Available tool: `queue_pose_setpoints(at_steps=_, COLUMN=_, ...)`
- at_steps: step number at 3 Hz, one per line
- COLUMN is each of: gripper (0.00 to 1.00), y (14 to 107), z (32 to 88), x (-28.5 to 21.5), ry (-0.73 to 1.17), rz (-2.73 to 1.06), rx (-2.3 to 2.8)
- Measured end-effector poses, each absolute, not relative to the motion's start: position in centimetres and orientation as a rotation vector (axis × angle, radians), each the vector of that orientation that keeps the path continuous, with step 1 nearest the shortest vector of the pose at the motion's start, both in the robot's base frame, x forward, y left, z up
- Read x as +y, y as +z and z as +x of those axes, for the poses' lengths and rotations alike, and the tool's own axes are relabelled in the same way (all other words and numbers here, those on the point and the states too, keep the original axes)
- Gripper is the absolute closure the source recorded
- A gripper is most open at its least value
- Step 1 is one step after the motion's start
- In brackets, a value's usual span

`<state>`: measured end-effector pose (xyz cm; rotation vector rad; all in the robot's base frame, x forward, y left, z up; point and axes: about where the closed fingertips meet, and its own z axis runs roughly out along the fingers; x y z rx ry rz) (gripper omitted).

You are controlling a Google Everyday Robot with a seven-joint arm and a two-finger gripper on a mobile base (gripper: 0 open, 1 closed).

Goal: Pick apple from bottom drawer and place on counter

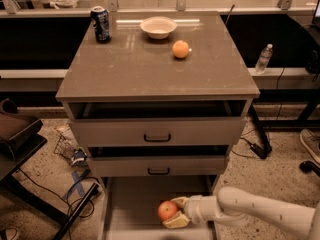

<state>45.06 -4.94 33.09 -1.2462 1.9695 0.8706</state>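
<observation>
The red apple (167, 210) is over the pale floor of the open bottom drawer (135, 206), near its front right. My gripper (175, 211) reaches in from the lower right on a white arm, and its tan fingers (178, 220) close around the apple's right side. The grey-brown counter (150, 66) tops the cabinet above. The apple is clear of the drawer floor.
On the counter stand a blue can (101, 24), a white bowl (158, 27) and an orange fruit (180, 49). The two upper drawers (157, 132) are slightly pulled out. A clear bottle (263, 59) stands at the right. A dark chair base (20, 134) and cables lie at the left.
</observation>
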Motion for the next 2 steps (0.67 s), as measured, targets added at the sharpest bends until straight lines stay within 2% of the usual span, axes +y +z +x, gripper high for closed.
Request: queue_pose_setpoints(at_steps=2, gripper=1.00, y=46.8, z=46.3, x=-12.0, ry=0.991, rz=-1.112, rx=2.001)
